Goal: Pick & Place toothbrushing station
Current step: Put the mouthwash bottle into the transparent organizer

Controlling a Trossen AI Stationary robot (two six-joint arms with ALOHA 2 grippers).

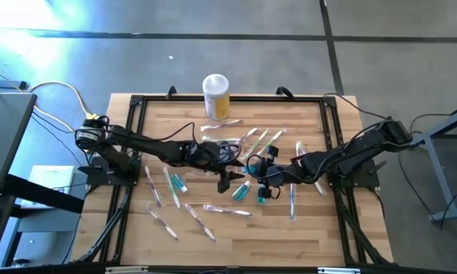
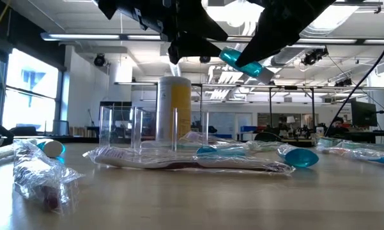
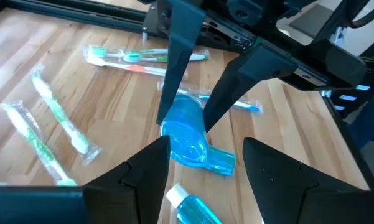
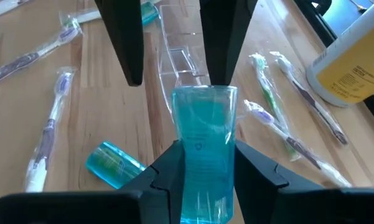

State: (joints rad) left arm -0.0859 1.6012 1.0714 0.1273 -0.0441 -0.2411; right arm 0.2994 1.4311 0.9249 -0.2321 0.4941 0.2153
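- i see my right gripper [image 4: 202,163] clamped on a see-through blue plastic tube with a lighter cap [image 4: 203,149], holding it in the air above the wooden slat table [image 1: 304,228].
- my left gripper [image 3: 202,163] hangs facing it, fingers apart with nothing between them; its fingertips are near the blue tube's end.
- the small clear colourless plastic container with upright dividers [image 2: 154,131] stands on the table well short of the tall yellow jar with a white lid [image 1: 216,95], which is at the table's far edge.
- in the right wrist view, the clear container [image 4: 177,56] lies beyond the held tube, under the left gripper's fingers.
- a second small blue bottle [image 4: 114,164] lies on the wood close below the held tube.
- wrapped toothbrushes [image 1: 161,222] are scattered across the table around the jar and nearer me.
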